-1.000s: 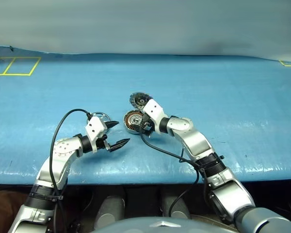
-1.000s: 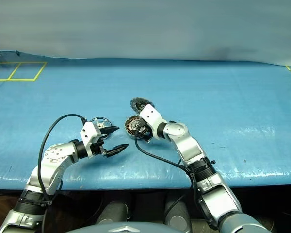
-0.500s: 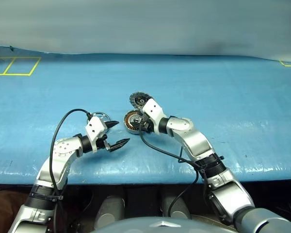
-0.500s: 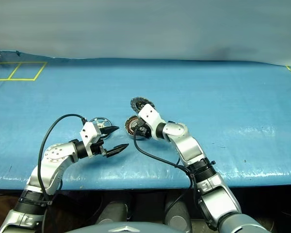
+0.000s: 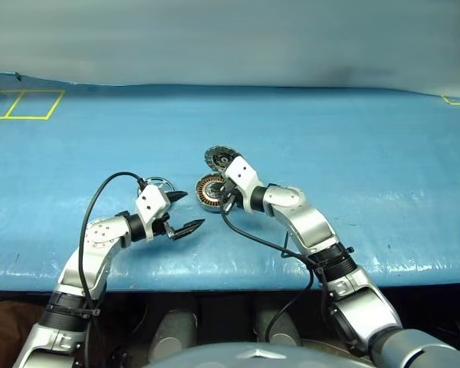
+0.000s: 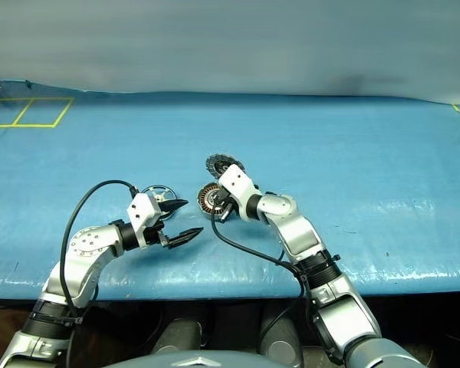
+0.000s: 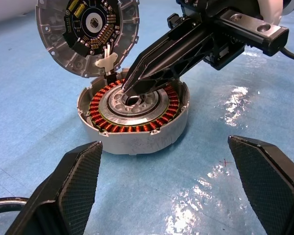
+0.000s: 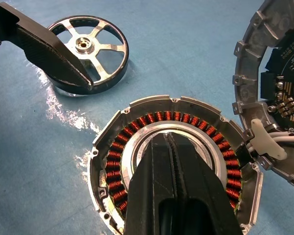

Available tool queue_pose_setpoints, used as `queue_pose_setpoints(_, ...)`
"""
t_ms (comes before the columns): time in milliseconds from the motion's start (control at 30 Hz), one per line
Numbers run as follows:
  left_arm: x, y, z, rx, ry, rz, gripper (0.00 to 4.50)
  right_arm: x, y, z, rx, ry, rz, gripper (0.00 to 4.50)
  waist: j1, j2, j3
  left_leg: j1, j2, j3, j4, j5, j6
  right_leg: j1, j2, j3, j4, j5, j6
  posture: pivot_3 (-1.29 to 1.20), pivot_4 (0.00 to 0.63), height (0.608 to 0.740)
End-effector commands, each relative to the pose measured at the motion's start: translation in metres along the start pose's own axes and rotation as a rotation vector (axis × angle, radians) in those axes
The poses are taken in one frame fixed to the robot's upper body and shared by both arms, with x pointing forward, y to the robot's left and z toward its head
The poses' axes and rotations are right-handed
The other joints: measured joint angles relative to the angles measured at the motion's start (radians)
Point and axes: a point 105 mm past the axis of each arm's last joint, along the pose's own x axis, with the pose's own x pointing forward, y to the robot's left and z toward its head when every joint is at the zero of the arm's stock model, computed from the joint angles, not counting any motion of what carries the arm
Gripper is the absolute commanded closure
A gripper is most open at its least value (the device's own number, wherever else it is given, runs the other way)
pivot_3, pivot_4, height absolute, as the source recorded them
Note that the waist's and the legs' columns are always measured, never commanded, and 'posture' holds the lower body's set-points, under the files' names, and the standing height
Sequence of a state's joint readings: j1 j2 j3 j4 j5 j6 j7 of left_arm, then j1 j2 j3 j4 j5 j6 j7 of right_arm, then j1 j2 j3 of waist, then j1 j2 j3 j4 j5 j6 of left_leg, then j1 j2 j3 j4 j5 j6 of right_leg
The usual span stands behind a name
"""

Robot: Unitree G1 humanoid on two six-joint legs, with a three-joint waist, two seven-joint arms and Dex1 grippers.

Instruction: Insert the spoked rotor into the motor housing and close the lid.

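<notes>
Two arms show in the head view: the left gripper [image 5: 185, 212], jaws wide and empty, hovers near the spoked rotor [image 5: 159, 185] lying flat on the blue table [image 5: 353, 153]. From the left wrist, the right gripper [image 7: 130, 88], jaws pressed together, dips its tips into the hub of the motor housing [image 7: 134, 115], whose lid [image 7: 87, 34] stands hinged open. From the right wrist, nothing shows between its fingers. Insertion seems not yet begun; next, the rotor needs grasping.

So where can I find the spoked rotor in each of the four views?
Left eye view: spoked rotor on the blue table, behind the left gripper.
Right eye view: same place.
Left wrist view: only a rim arc, bottom-left corner.
Right wrist view: upper left.
Shared landmark: the motor housing with copper windings.
</notes>
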State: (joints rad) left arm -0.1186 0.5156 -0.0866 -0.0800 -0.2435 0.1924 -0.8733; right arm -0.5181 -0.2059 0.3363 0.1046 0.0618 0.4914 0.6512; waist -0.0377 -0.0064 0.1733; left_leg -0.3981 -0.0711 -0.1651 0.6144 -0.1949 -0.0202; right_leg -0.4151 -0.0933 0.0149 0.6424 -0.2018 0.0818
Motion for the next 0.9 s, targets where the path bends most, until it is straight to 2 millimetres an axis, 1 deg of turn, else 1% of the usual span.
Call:
queue_pose_setpoints(33,-0.001,0.003,0.007,0.031,-0.023,0.009,0.0,-0.001,-0.001,0.01,-0.025,-0.035,-0.013,4.46,0.0,0.0,0.0,0.0,0.0,0.0,0.0,0.0,0.0,0.0,0.0,0.0,0.0,0.0,0.0,0.0,0.15,0.74)
queue_pose_setpoints(267,-0.001,0.002,0.006,0.033,-0.024,0.011,0.0,-0.002,-0.008,0.006,-0.026,-0.014,-0.043,4.46,0.0,0.0,0.0,0.0,0.0,0.0,0.0,0.0,0.0,0.0,0.0,0.0,0.0,0.0,0.0,0.0,0.15,0.74)
queue_pose_setpoints(900,-0.003,0.002,0.004,0.033,-0.016,0.011,0.0,0.0,-0.013,-0.001,0.002,0.001,-0.072,4.46,0.0,0.0,0.0,0.001,0.0,0.0,0.0,0.0,0.0,0.0,0.0,0.0,0.0,0.0,0.0,0.0,0.15,0.74)
